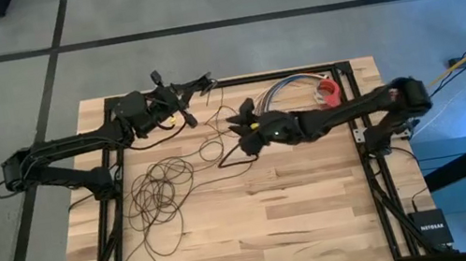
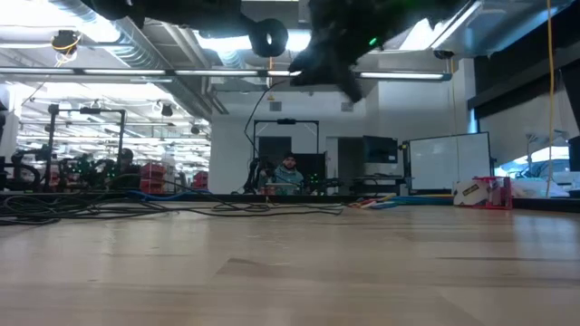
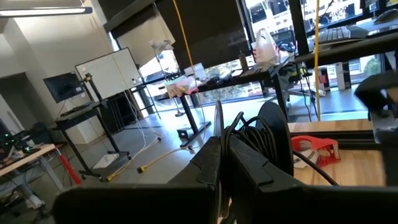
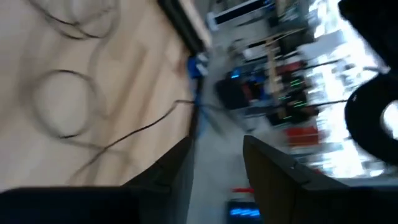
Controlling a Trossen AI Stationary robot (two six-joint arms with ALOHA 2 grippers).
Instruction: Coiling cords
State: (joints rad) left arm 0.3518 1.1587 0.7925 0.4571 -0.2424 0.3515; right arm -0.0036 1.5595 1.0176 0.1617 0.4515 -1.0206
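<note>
left end effector [image 1: 181, 90]: clenched on a coiled hank of the cords [image 3: 264, 134]; left wrist view shows fingers [image 3: 214, 165] pressed together with dark loops gathered just past them. Held raised near the far edge of the table [image 1: 304, 213].
right end effector [image 1: 243, 121]: released, nothing between its fingers [image 4: 270, 165]; right wrist view shows a clear gap. Sits near table centre, well apart from the left end effector.
cords: most of the wire lies in a loose tangle of loops on the table [image 1: 160, 192], below and toward the near side of the left end effector, well to the side of the right one. One strand runs just beside the right end effector.
step (judgement): mid-coil. Left holds the bundle, right looks between grasps.
next move (judgement): right needs to pick up a free strand close to it and bring it round the held hank; thin wire, easy to miss or snag in the tangle.
high view: whole layout, the loose tangle, multicoloured wires [image 1: 288, 90] and a red object [image 1: 329, 90] beyond the right end effector.
left wrist only: the grip on the hank itself.
right wrist only: open fingers, loops on the wood beneath.
low view: arms dark overhead, a black ring shape [image 2: 268, 38] hanging; cords lie flat along the far edge, grip detail unreadable.
</note>
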